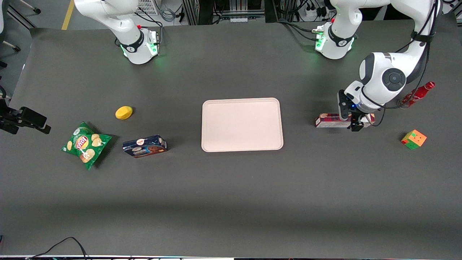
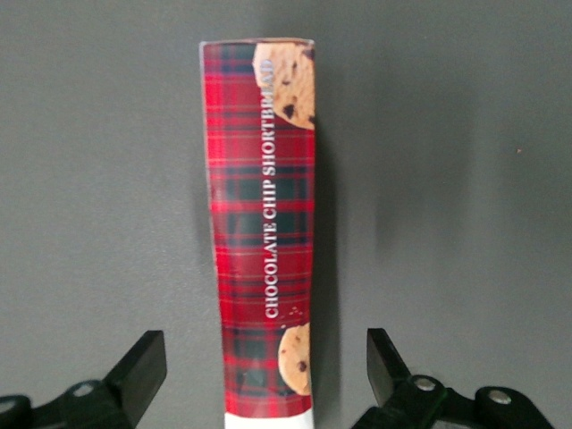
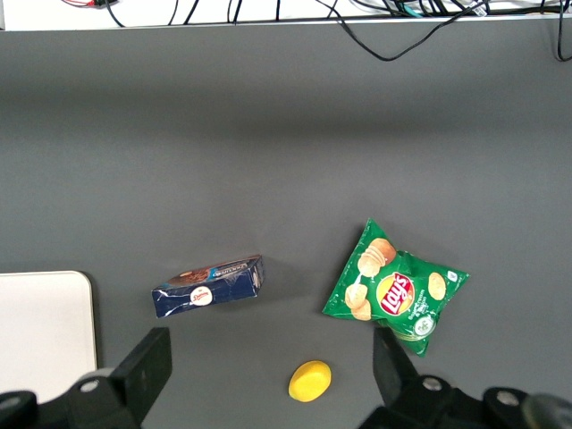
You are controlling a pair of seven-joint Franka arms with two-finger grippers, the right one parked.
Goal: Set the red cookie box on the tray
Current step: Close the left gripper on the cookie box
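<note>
The red cookie box (image 1: 329,120) lies flat on the table toward the working arm's end, a long dark-red plaid carton (image 2: 262,223) with cookie pictures and a white end. My gripper (image 1: 354,122) is down over the box near that white end. In the left wrist view the gripper (image 2: 265,366) is open, one finger on each side of the box, with a gap between each fingertip (image 2: 143,362) and the carton. The pale pinkish-beige tray (image 1: 242,124) lies at the table's middle with nothing on it, a short way from the box.
Near my arm are a red bottle (image 1: 418,93) and a coloured cube (image 1: 413,139). Toward the parked arm's end lie a dark-blue cookie box (image 1: 144,146), a green chip bag (image 1: 85,144) and a yellow round object (image 1: 123,112).
</note>
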